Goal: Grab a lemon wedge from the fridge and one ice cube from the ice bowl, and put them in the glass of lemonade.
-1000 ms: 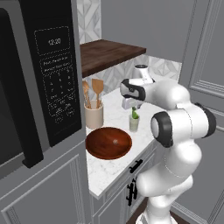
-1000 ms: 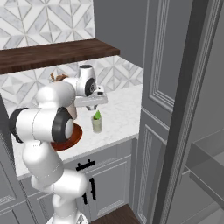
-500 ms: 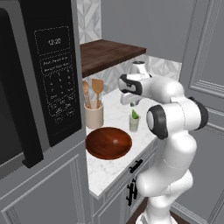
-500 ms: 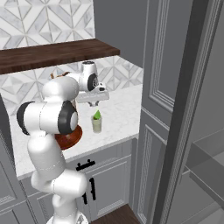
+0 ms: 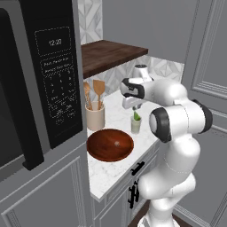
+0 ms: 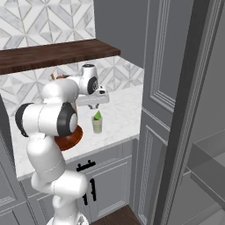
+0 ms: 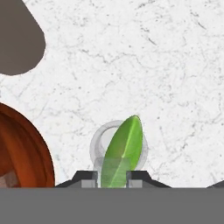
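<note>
My gripper point(image 5: 134, 107) hangs straight over the glass of lemonade point(image 5: 135, 125), a small clear tumbler on the white marble counter. The green lemon wedge point(image 7: 124, 144) stands in the glass's mouth point(image 7: 98, 140). Its near end sits between my finger tips, but the gripper point(image 7: 112, 177) is not shut on it. From the right the wedge point(image 6: 97, 115) pokes up out of the glass point(image 6: 97, 126), just below the gripper point(image 6: 94, 105). The reddish-brown ice bowl point(image 5: 110, 145) lies left of the glass, with a small pale ice cube point(image 7: 8, 178) inside it.
A beige crock point(image 5: 95, 117) with wooden spatulas stands behind the bowl by the backsplash. A dark wooden shelf point(image 5: 111, 53) hangs above the counter. The black microwave point(image 5: 53, 84) fills the left, and tall grey cabinet panels point(image 6: 167, 88) rise at the right.
The arm's elbow has swung higher and closer to the wall. The hand has stayed over the glass with the wedge at its mouth.
</note>
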